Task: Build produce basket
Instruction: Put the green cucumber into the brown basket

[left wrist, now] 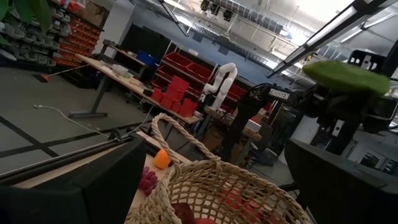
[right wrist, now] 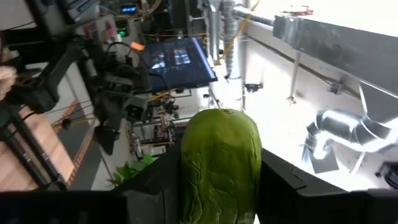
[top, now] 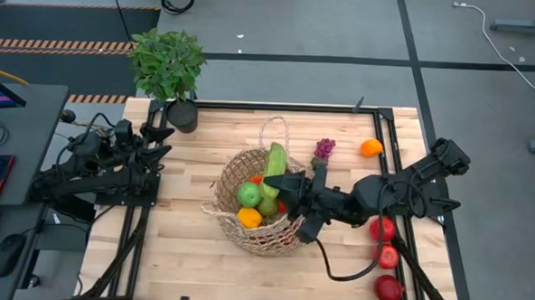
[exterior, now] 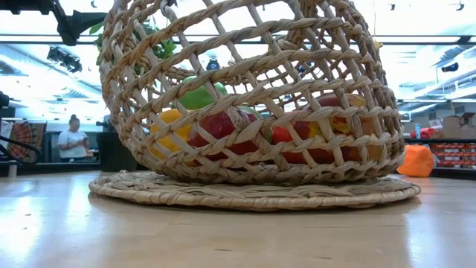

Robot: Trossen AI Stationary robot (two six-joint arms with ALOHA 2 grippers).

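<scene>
The tan wicker basket (top: 256, 208) stands at the table's middle and fills the low view (exterior: 245, 97). It holds a green apple (top: 248, 193), a yellow pepper (top: 249, 218), a pear and red pieces. My right gripper (top: 290, 182) reaches in from the right and is shut on a green cucumber (top: 275, 164) above the basket's far side. My left gripper (top: 157, 138) is open and empty at the table's left edge. Its wrist view shows the basket rim (left wrist: 236, 180) and the cucumber (left wrist: 345, 76) beyond. My right gripper pinches the cucumber (right wrist: 219, 168) between its two fingers (right wrist: 155, 183), on its two long sides, toward its near end. The fingers come about level from the table's right and lie across it. The cucumber is lifted clear above the basket, its free end (top: 277, 150) pointing to the far edge.
Purple grapes (top: 324, 150) and an orange (top: 371, 147) lie far right of the basket. Three red fruits (top: 387, 256) line the right edge. A potted plant (top: 169, 66) stands at the far left corner. Bare wood lies left of and in front of the basket.
</scene>
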